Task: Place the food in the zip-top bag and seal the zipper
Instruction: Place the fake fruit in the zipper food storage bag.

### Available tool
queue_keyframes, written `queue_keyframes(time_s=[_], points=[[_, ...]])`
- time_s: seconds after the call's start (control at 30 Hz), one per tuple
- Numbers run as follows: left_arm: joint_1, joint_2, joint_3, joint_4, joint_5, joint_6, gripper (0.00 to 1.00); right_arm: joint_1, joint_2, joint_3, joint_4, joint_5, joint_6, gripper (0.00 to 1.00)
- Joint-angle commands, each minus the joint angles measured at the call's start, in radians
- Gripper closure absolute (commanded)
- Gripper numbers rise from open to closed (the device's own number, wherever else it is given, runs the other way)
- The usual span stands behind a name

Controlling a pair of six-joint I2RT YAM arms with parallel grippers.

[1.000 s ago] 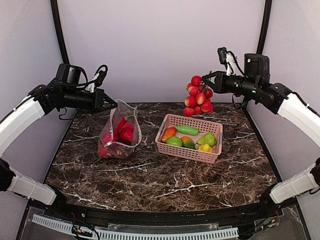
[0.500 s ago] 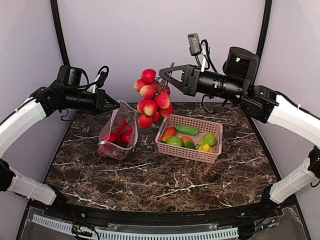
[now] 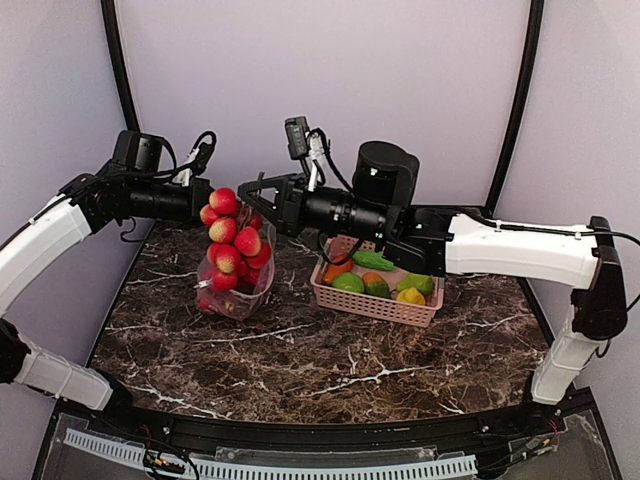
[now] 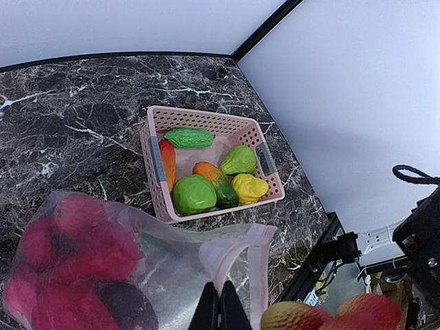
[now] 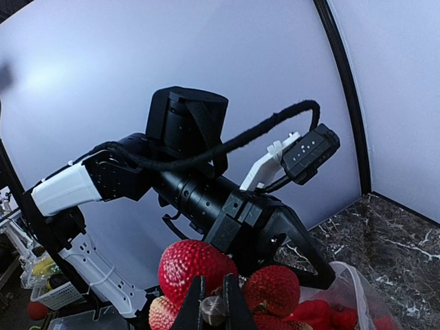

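Holding up the zip-top bag [image 3: 240, 296] by its mouth, your left hand [image 4: 220, 309] is clamped on the plastic just beside the zipper [image 4: 230, 242]. Your right hand [image 5: 212, 302] is closed on the stem of a bunch of red food [image 3: 232, 240], which hangs right at the bag's opening. More red pieces [image 4: 75, 247] lie already inside the bag. The bag's bottom rests on the table [image 3: 330, 370], near the pink basket [image 3: 378, 307] of green, orange and yellow fruits.

Both arms [image 3: 45, 235] aloft, jaws closed tight.
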Motion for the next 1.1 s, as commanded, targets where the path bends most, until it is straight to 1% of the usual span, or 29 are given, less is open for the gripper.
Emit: queue_keyframes(time_s=[0.0,0.1,0.23,0.3,0.37,0.53,0.63,0.73,0.87,1.07], points=[[-0.001,-0.042,0.017,-0.012,-0.01,0.016,0.99,0.025,0.022,0.004,0.125,0.095,-0.037,1.0],[-0.001,-0.042,0.021,-0.017,-0.013,0.022,0.99,0.025,0.035,-0.019,0.061,0.196,-0.105,1.0],[0.0,-0.047,0.022,-0.031,-0.019,0.031,1.0,0.022,0.051,-0.006,-0.085,0.357,-0.166,1.0],[-0.001,-0.051,0.022,-0.035,-0.022,0.034,0.99,0.022,0.058,0.005,-0.125,0.397,-0.203,1.0],[-0.001,-0.055,0.021,-0.04,-0.026,0.036,0.99,0.022,0.066,0.005,-0.135,0.39,-0.239,1.0],[0.0,-0.056,0.027,-0.044,-0.029,0.036,0.99,0.029,0.07,-0.033,-0.107,0.257,-0.283,1.0],[0.0,-0.054,0.034,-0.051,-0.029,0.039,0.99,0.035,0.081,-0.036,-0.129,0.236,-0.295,1.0],[0.0,-0.05,0.036,-0.052,-0.019,0.041,0.99,0.035,0.117,0.006,-0.171,0.225,-0.304,1.0],[0.0,-0.045,0.036,-0.047,-0.012,0.039,0.99,0.032,0.183,0.065,-0.156,0.174,-0.285,1.0],[0.001,-0.052,0.039,-0.033,-0.002,0.027,0.99,0.023,0.351,0.215,-0.237,0.24,-0.231,1.0]])
